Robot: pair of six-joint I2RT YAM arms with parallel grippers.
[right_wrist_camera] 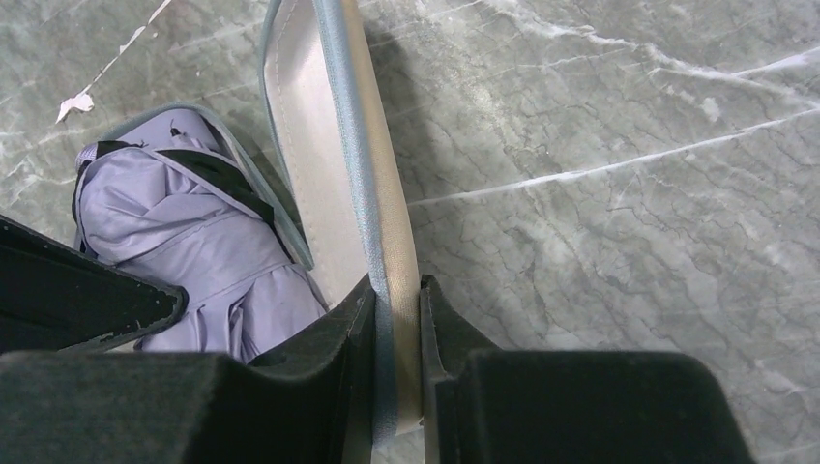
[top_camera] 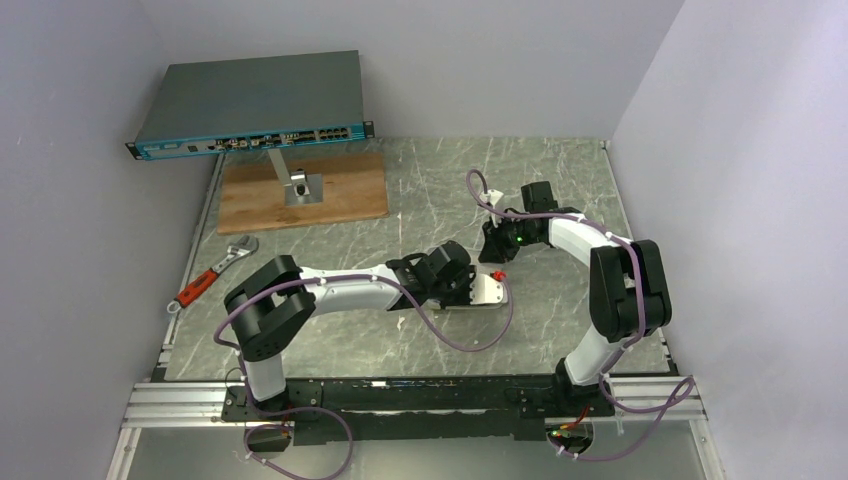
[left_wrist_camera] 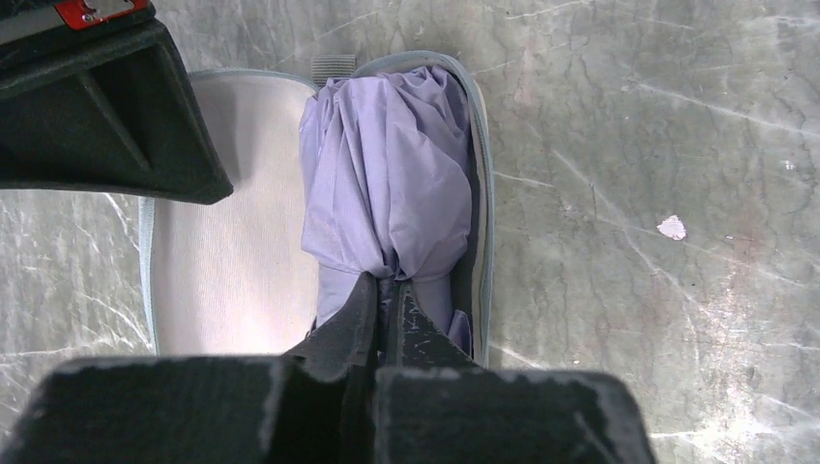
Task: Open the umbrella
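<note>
Task status: early stage. The folded lavender fabric umbrella point(left_wrist_camera: 387, 164) lies bundled inside the open cream case with grey piping point(left_wrist_camera: 232, 251), mid-table. The left gripper point(left_wrist_camera: 387, 290) is clamped on a canopy fold, and the right gripper point(right_wrist_camera: 395, 290) is clamped on the case's raised flap point(right_wrist_camera: 348, 145). Outstanding: extraction, shaft extension, canopy deployment.

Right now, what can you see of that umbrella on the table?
The umbrella is folded into a crumpled bundle of pale lilac-grey, thin-looking fabric, with slivers of black among the folds. No handle or shaft shows. It lies on the marbled table inside an opened cream cover trimmed in grey-blue. The left claw pinches its fabric; the right claw pinches the cover's raised flap.
</note>
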